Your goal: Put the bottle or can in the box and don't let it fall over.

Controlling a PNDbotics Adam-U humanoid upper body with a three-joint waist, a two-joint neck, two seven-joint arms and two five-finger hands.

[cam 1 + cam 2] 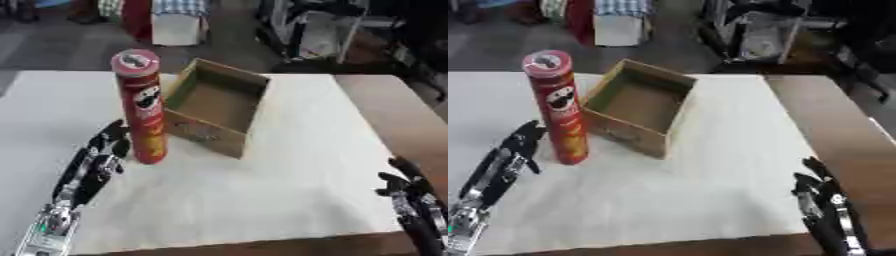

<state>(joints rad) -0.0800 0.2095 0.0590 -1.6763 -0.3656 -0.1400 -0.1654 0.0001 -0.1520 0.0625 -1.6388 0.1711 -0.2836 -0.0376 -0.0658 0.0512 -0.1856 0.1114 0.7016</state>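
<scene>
— Where's the thing it has to move?

— The tall red cardboard crisp can with the red-rimmed lid point(142, 105) stands upright on the white-covered bench point(262, 200), just beside the left wall of the open brown cardboard box point(214, 105). I can't tell whether can and box actually touch. The box is empty and sits at an angle, one corner pointing toward the robot.

— And the left robot hand point(101, 160)?

— It lies low, just left of the can's foot, fingers fairly straight and pointing up toward the tube. Nothing is curled round it. The fingertips look very close to the lower part of the can, but I can't say they touch.

— Why so low?

— My guess is it's lined up to close on the can, though a taller grip would serve better. That tube is narrow and high, so a nudge at the base would tip it, and the task wants it upright.

— The other one?

— The right robot hand point(820, 200) rests idle near the lower right corner, fingers up and relaxed, well apart from everything.

— So how far along?

— Hardly begun, I'd say. The can is not yet lifted. It would need to clear the box wall and be set down flat inside.
</scene>
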